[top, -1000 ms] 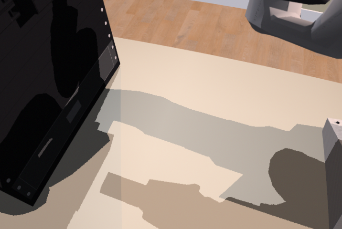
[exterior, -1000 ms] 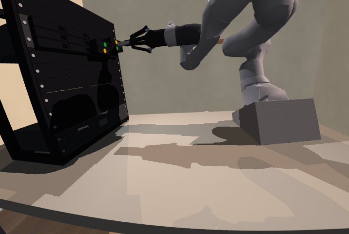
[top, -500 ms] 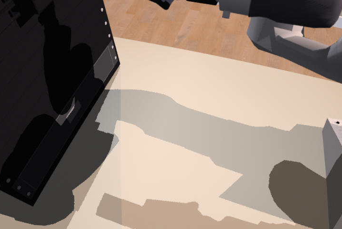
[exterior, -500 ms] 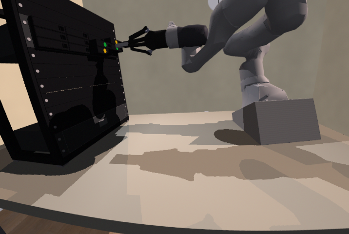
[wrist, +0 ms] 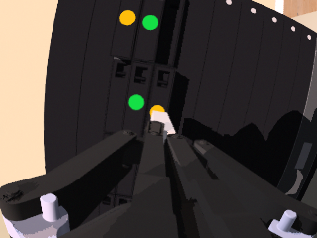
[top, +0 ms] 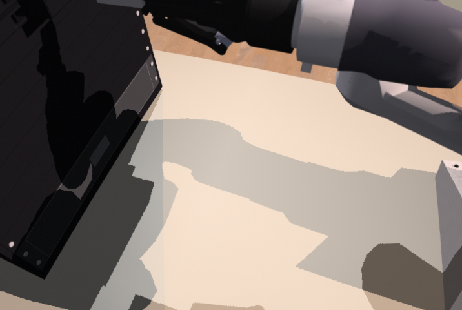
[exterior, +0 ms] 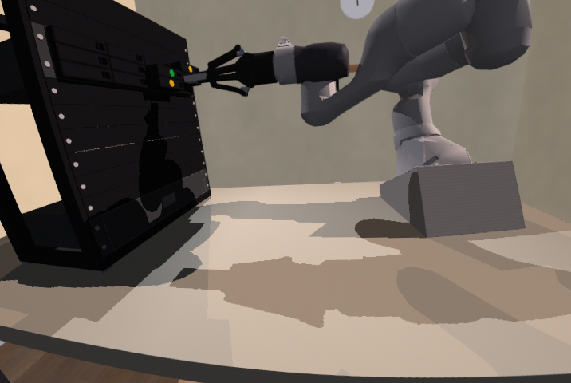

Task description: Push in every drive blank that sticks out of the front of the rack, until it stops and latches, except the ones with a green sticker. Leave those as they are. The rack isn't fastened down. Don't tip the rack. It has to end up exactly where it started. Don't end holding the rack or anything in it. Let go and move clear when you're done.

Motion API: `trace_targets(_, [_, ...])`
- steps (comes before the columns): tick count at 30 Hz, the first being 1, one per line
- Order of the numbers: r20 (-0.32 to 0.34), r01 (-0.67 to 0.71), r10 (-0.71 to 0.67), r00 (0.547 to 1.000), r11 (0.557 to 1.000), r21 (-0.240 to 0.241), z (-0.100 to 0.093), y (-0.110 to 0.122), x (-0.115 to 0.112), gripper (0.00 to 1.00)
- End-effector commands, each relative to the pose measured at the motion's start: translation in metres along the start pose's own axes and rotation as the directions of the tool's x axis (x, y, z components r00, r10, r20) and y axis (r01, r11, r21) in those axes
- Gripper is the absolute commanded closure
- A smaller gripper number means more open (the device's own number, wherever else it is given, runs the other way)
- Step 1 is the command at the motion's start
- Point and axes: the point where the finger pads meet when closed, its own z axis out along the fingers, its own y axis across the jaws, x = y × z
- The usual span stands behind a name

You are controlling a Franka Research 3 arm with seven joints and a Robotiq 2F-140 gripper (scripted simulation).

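The black rack [top: 15,120] [exterior: 114,158] stands upright, its front facing the arm. Drive blanks with round stickers are in its upper bay. The blank with a green sticker [exterior: 171,73] [wrist: 136,102] and the neighbouring blank with a yellow sticker [exterior: 171,83] [wrist: 157,110] stick out. Farther along, another yellow-stickered blank [exterior: 190,69] [wrist: 127,17] sits beside another green-stickered one [wrist: 150,22]; how far these stick out is unclear. My gripper [exterior: 194,78] [wrist: 157,124] is shut and empty, its tips close in front of the nearer yellow-stickered blank. Contact cannot be told.
Rows of drive fronts [exterior: 100,58] without stickers fill the bay's near side. The arm's grey base block [top: 458,219] [exterior: 471,199] stands on the table [top: 239,263] [exterior: 273,343], right of the rack. The arm reaches across above the table.
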Motion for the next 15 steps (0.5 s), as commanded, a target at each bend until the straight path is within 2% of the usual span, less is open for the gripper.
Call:
trace_targets(1, [-0.030,-0.012,0.012,0.999,1.000,0.000,0.002,0.002,0.005,1.00])
trace_targets(7, [-0.030,-0.012,0.012,0.999,1.000,0.000,0.006,0.002,0.005,1.00])
trace_targets(12, [-0.030,-0.012,0.012,0.999,1.000,0.000,0.033,0.002,0.006,1.00])
trace_targets(15, [-0.030,-0.012,0.012,0.999,1.000,0.000,0.041,0.002,0.006,1.00])
